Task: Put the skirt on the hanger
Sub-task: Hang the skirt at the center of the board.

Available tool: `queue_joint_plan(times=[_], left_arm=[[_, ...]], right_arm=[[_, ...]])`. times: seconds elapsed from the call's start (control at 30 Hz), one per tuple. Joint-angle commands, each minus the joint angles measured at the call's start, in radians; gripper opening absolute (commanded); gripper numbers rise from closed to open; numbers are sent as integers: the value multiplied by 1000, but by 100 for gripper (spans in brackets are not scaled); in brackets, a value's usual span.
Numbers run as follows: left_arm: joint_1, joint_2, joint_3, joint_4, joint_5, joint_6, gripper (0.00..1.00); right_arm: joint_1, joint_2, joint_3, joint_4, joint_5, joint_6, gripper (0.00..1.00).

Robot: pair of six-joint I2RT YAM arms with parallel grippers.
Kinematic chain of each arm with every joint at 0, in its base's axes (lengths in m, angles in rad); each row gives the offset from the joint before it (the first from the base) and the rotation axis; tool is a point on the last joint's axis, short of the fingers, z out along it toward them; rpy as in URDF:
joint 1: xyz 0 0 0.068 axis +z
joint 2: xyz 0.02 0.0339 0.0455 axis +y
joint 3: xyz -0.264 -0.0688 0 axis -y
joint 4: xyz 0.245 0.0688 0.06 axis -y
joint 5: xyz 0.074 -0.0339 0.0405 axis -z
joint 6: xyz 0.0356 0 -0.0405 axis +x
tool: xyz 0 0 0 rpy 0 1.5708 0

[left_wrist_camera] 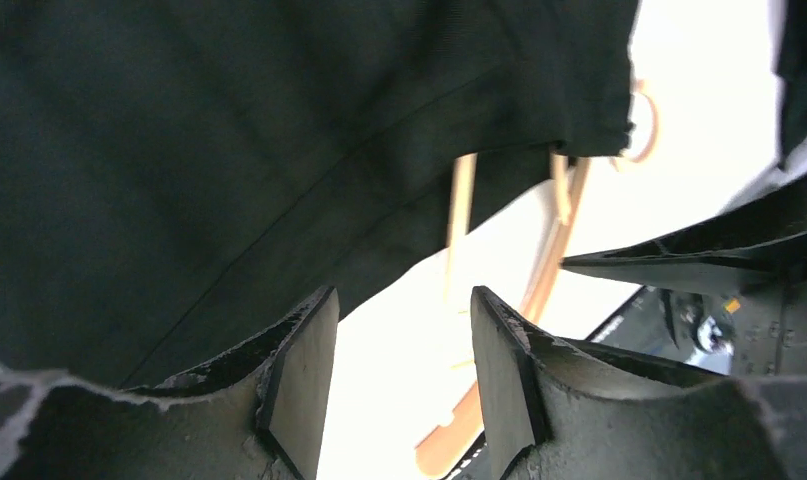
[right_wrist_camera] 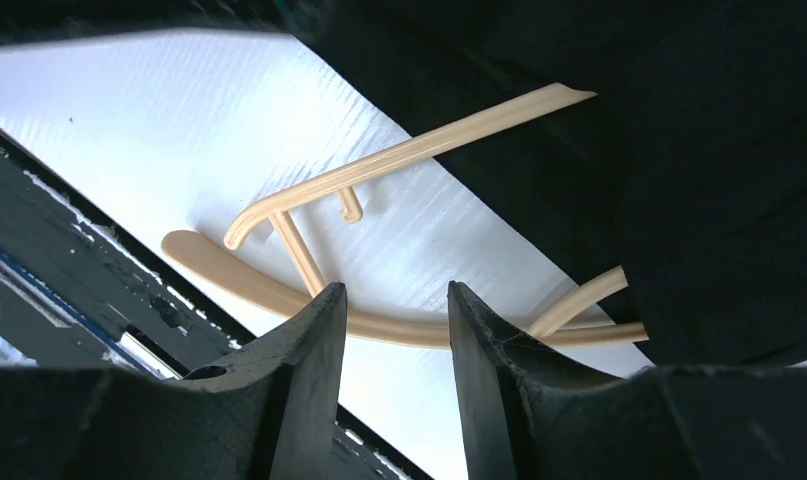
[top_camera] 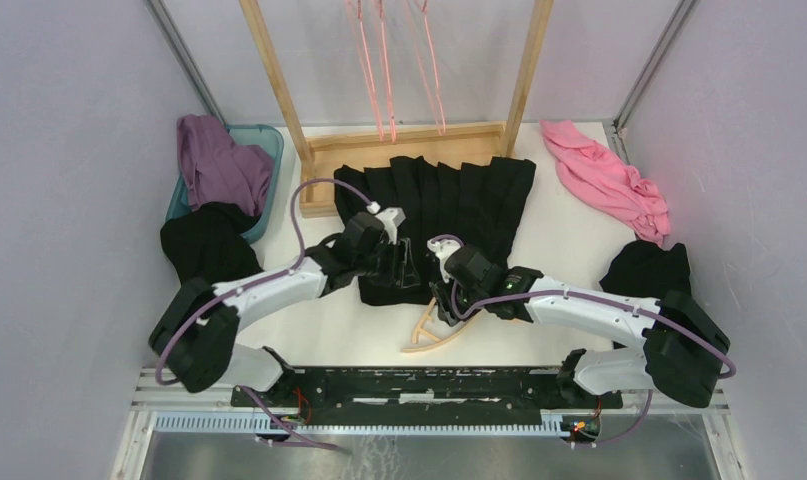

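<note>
Over hanger far half: blk skirt

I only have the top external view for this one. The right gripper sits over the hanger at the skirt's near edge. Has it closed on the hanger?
Observer: No. The right wrist view shows the right gripper with its jaws apart and the hanger lying on the table just beyond the fingertips.
Operator: Is the hanger inside the skirt at all?
Observer: Only partly. One end of its curved arm disappears under the skirt.
Operator: And the left gripper?
Observer: The left wrist view shows the left gripper open, with nothing between its fingers.
</note>
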Motion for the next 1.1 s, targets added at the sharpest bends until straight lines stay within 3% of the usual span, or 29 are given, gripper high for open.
queue_joint_plan(times=[0.0,0.17,0.37,0.63,1.07], left_arm=[[-26,-169,-58,-133,-335,-98,60],[-38,-268,-108,-246,-535,-122,62],[-99,-301,-139,-316,-654,-151,69],[-173,-242,-126,-361,-751,-155,69],[-192,-106,-140,-230,-788,-100,63]], right_arm=[[8,-22,5,38,-15,1,48],[9,-32,11,16,8,9,50],[8,-46,19,-4,16,17,53],[9,-64,11,-5,12,19,54],[7,-97,-18,-11,24,23,54]])
